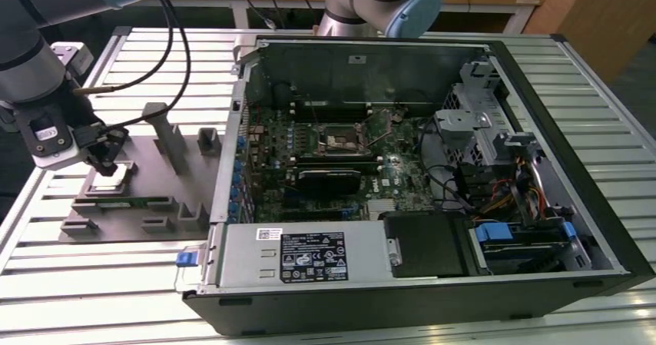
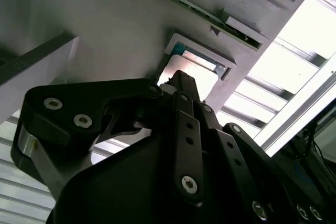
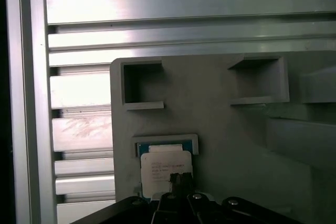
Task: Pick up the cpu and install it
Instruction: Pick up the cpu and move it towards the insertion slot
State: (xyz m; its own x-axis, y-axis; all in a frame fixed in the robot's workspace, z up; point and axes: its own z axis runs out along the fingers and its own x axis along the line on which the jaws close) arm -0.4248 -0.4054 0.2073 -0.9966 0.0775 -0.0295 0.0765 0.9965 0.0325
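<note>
Table (image 1: 615, 130): ribbed aluminium slats; carries everything.
Computer case (image 1: 604, 230): lies open on its side toward the exterior view's right; the board inside faces up, with the square socket (image 1: 336, 140) near its middle.
Grey tray (image 1: 154, 187): on the table at the exterior view's left, just beside the case; has upright blocks and shallow pockets.
Tool (image 1: 103, 159): hangs over the tray, well apart from the case; in both wrist views its tips (image 3: 181, 179) look pressed together, no gap between them and nothing pinched; the tip sits over the chip's lid, contact or a sliver of air I cannot tell.
Cpu (image 1: 110, 177): flat in a pocket of the tray, lid up, directly under the tool; not lifted.

Handling, judged: cpu (image 3: 165, 163) likely light, thin and quite stiff; the pale metal lid is smooth, so probably slippery under hard pads; the underside and the socket are presumably the fragile parts, so no dragging and no tilt.
Hold: two opposite edges of the thin rim, level; the pocket wall (image 2: 197, 50) hugs one side, so the open sides seem the better approach; gentle squeeze only.
</note>
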